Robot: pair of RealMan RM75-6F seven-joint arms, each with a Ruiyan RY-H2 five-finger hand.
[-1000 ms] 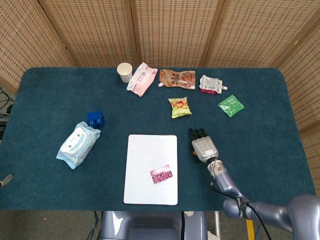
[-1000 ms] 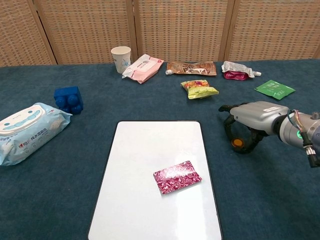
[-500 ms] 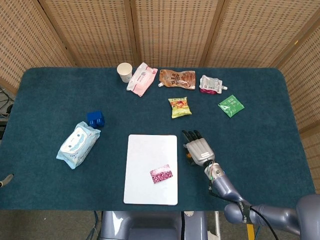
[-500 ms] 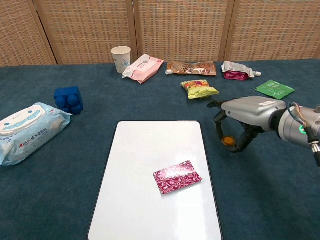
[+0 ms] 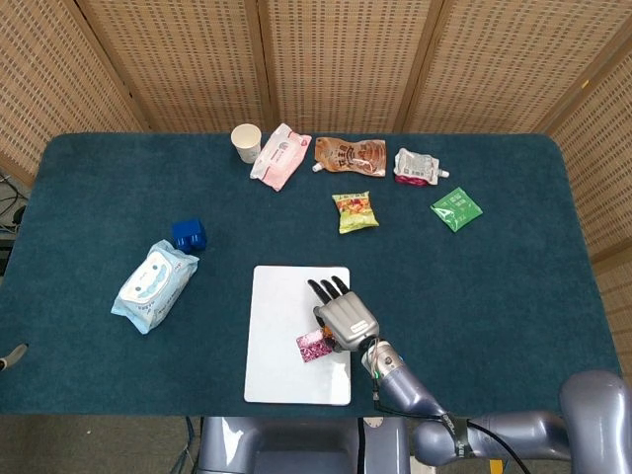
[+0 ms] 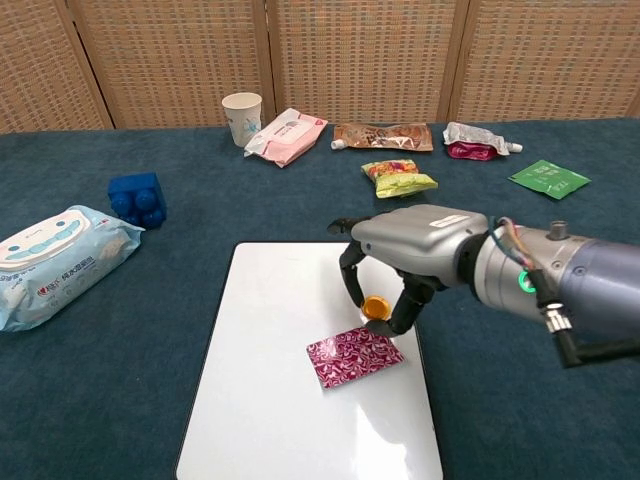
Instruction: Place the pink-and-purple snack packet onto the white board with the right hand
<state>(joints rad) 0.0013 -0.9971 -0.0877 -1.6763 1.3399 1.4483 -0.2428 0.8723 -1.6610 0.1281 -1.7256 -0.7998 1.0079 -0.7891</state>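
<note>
Right robot hand [image 6: 400, 262] has moved left since the earlier frames: from over the bare bench [image 5: 513, 276] right of the white board [image 5: 281, 326] to a position over the board's right half, directly above the pink-and-purple snack packet [image 6: 350, 358]. Packet itself unchanged, lying flat on the board's near-right area. In the chest view the fingers [image 6: 352, 280] curl downward, spread, with an orange disc between them, tips just above the packet's far edge; contact cannot be told. The disc shows under the palm. In the head view the robot hand [image 5: 343, 318] covers only the right end of the packet [image 5: 310, 348], most of it visible. Left robot hand: not seen in either view. Right forearm cut off at the frame edge in the chest view. Along the far side of the bench, left to right: paper cup [image 5: 246, 142], pink wipes pack [image 5: 280, 155], brown pouch [image 5: 350, 154], spouted pouch [image 5: 416, 167], green sachet [image 5: 456, 208]; yellow-green snack bag [image 5: 355, 212] nearer. Left side: blue block [image 5: 189, 234] and large wipes pack [image 5: 154, 286]. Printing on packs too small to read.
</note>
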